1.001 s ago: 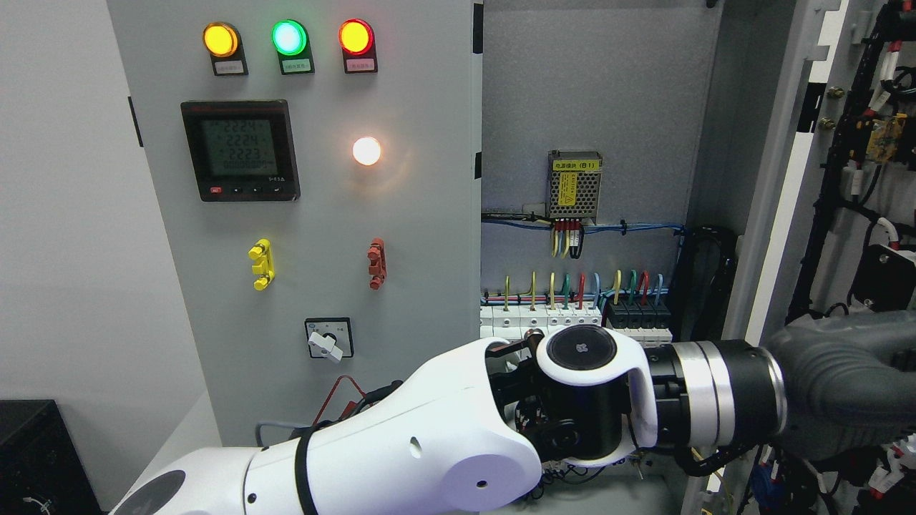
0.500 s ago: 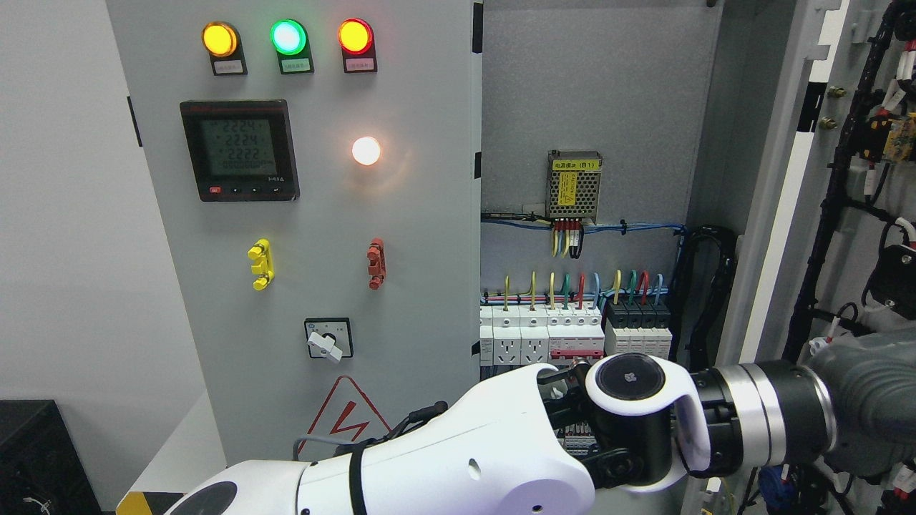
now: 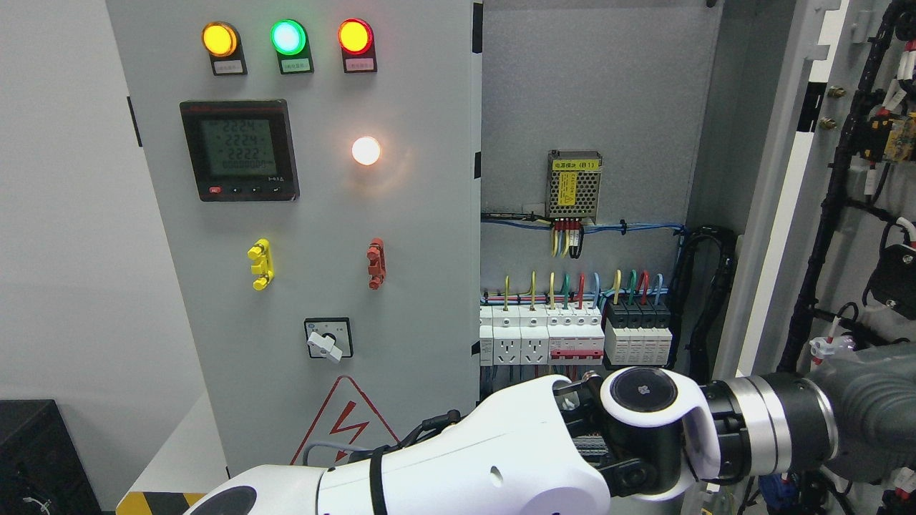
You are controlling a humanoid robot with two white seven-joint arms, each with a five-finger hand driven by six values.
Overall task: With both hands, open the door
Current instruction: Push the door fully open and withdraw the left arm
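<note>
The grey cabinet's left door (image 3: 322, 214), with lamps and a meter, stands closed. The right door (image 3: 783, 186) is swung open to the right, and its inner face (image 3: 859, 214) shows black wiring harnesses. My left arm (image 3: 501, 465) comes in from the lower left and reaches across the bottom of the picture. Its grey hand (image 3: 869, 408) lies low against the inner side of the open right door. The hand's far side runs out of the picture's right edge. The right arm does not show.
Inside the open cabinet (image 3: 587, 93) are a meshed power supply (image 3: 574, 186), a row of breakers and sockets (image 3: 572, 336) and coloured wires. A black box (image 3: 36, 458) sits at the lower left. A red warning triangle (image 3: 347, 422) marks the left door's lower part.
My left arm has sunk lower and shifted right, uncovering the breaker row and the warning triangle. The hand has moved further right along the open door.
</note>
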